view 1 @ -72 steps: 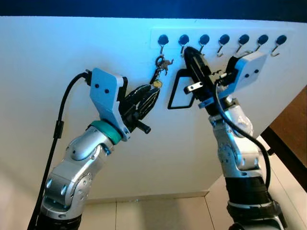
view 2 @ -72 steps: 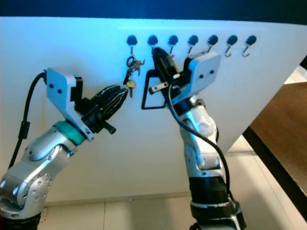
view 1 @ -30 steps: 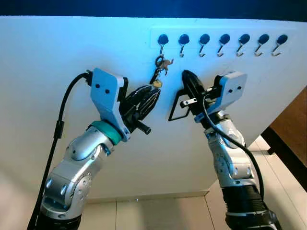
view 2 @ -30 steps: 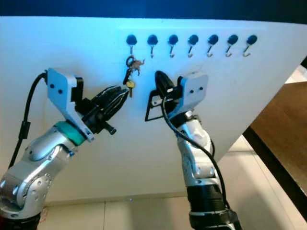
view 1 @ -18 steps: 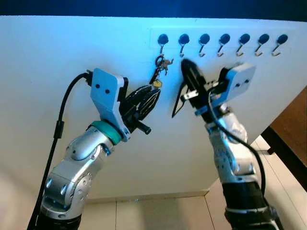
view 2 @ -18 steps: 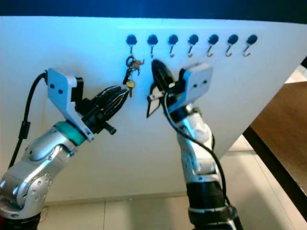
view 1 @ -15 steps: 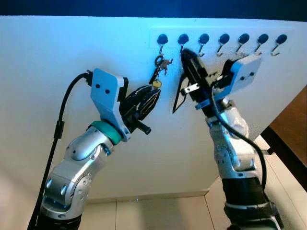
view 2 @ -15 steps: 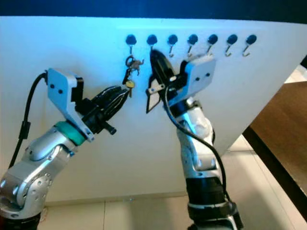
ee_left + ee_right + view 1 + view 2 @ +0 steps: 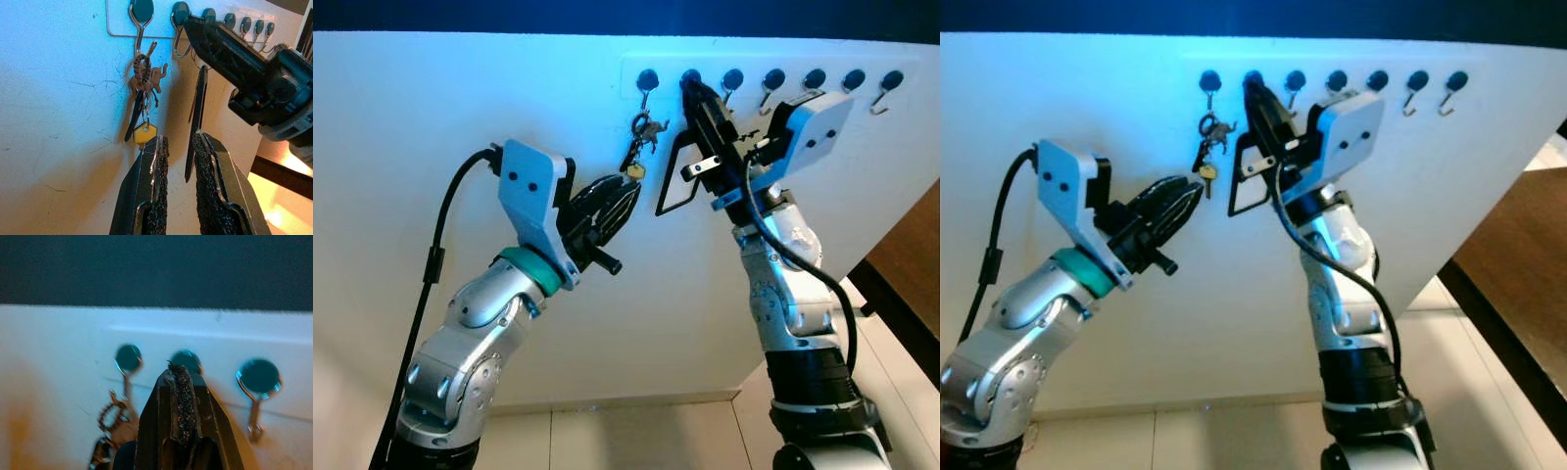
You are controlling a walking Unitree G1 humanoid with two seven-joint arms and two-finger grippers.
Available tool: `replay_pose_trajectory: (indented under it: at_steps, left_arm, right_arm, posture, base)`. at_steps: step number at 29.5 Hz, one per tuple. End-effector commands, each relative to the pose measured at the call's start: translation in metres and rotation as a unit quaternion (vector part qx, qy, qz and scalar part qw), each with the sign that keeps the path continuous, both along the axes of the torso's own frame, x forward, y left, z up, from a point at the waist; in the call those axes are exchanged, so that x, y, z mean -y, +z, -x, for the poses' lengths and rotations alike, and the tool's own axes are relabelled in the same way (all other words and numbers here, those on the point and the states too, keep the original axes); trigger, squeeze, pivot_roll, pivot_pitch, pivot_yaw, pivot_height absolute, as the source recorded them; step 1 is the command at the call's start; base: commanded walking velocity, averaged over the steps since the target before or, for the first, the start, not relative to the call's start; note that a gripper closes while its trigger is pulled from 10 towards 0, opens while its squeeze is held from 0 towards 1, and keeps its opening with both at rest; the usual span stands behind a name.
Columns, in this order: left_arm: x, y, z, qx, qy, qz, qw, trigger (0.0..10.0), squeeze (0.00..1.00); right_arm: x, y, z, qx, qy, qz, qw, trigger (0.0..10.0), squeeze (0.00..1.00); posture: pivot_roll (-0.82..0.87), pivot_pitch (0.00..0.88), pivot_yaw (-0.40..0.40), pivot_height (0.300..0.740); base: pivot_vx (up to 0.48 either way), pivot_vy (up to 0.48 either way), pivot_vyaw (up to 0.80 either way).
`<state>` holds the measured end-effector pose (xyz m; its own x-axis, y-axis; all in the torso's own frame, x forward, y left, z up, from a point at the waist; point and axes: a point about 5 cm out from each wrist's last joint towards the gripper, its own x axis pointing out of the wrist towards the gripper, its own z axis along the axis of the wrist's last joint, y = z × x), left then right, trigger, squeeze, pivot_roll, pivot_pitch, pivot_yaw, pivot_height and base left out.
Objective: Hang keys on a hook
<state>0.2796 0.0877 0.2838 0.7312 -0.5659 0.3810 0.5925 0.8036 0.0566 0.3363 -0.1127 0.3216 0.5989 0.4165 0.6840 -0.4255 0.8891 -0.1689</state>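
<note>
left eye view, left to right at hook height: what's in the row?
Left gripper just below the row → keys hanging on the first hook → right gripper tip at the second hook → five bare hooks running on to the right.

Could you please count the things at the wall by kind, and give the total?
Hooks: 7
Bunch of keys: 1
Black loop: 1
Total: 9

Keys (image 9: pixel 143 95): bronze elephant charm, black key, key with yellow hexagon head. Hooks (image 9: pixel 773 88) silver with dark round caps, on a white wall (image 9: pixel 431 108). Both arms silver with black fingers.
</note>
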Motion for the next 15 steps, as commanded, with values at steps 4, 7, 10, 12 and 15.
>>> replay_pose_trajectory:
  at_steps: [4, 7, 10, 12, 15]
  left_arm:
    - [0.001, -0.002, 0.001, -0.006, -0.004, -0.002, 1.000, 10.0, 0.00]
    - [0.001, -0.002, 0.001, -0.006, -0.004, -0.002, 1.000, 10.0, 0.00]
    - [0.002, -0.002, 0.001, -0.006, -0.005, -0.003, 1.000, 10.0, 0.00]
    - [0.002, -0.002, 0.000, -0.006, -0.005, -0.003, 1.000, 10.0, 0.00]
    - [0.001, -0.002, 0.000, -0.007, -0.004, -0.003, 1.000, 10.0, 0.00]
  right_arm:
    - [0.005, -0.004, -0.005, -0.014, -0.024, 0.003, 1.000, 10.0, 0.00]
    - [0.006, -0.006, -0.007, -0.021, -0.029, 0.006, 0.999, 10.0, 0.00]
    - [0.005, -0.009, -0.009, -0.029, -0.035, 0.011, 0.999, 10.0, 0.00]
    - [0.006, -0.011, -0.010, -0.033, -0.037, 0.011, 0.999, 10.0, 0.00]
    - [0.006, -0.016, -0.011, -0.044, -0.040, 0.011, 0.998, 10.0, 0.00]
  posture:
    - [0.07, 0.135, 0.079, 0.740]
    - [0.07, 0.135, 0.079, 0.740]
    - [0.07, 0.136, 0.080, 0.740]
    - [0.07, 0.136, 0.080, 0.740]
    - [0.07, 0.137, 0.081, 0.740]
  base:
    - [0.000, 0.000, 0.00]
    - [0.000, 0.000, 0.00]
    - [0.000, 0.000, 0.00]
    - [0.000, 0.000, 0.00]
    - [0.000, 0.000, 0.00]
